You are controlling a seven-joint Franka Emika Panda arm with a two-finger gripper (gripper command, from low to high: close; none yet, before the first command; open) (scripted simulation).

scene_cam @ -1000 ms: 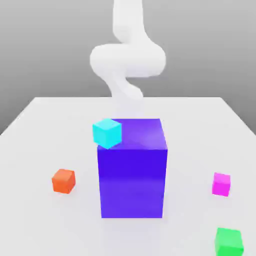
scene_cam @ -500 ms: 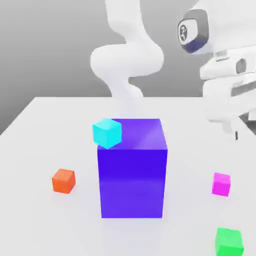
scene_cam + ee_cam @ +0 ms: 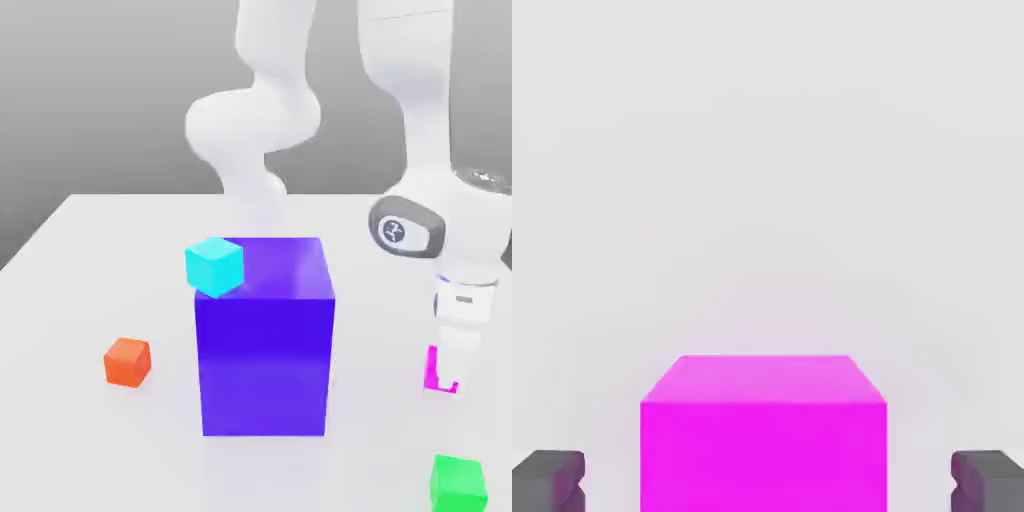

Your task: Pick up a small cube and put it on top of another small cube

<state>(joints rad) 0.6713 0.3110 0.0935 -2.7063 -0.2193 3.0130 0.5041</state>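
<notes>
My gripper (image 3: 768,485) is low over the table (image 3: 90,300), at the right side of the exterior view, and the pink cube (image 3: 764,455) is between my two fingers. The fingers are apart. In the hand view I can see a gap at each side of this cube, so neither finger is touching it and I do not hold it. The pink cube sits on the table, and in the exterior view my finger covers a part of it.

The green cube (image 3: 458,486) is also on the table, closer to the exterior camera than the pink one and well apart from the big box. The orange cube (image 3: 127,362) lies on the table at the exterior view's left, beside the big blue box (image 3: 264,362), without touching it. The light blue cube (image 3: 214,267) appears at the box's upper front corner, at the exterior view's left; I cannot tell if it rests there.
</notes>
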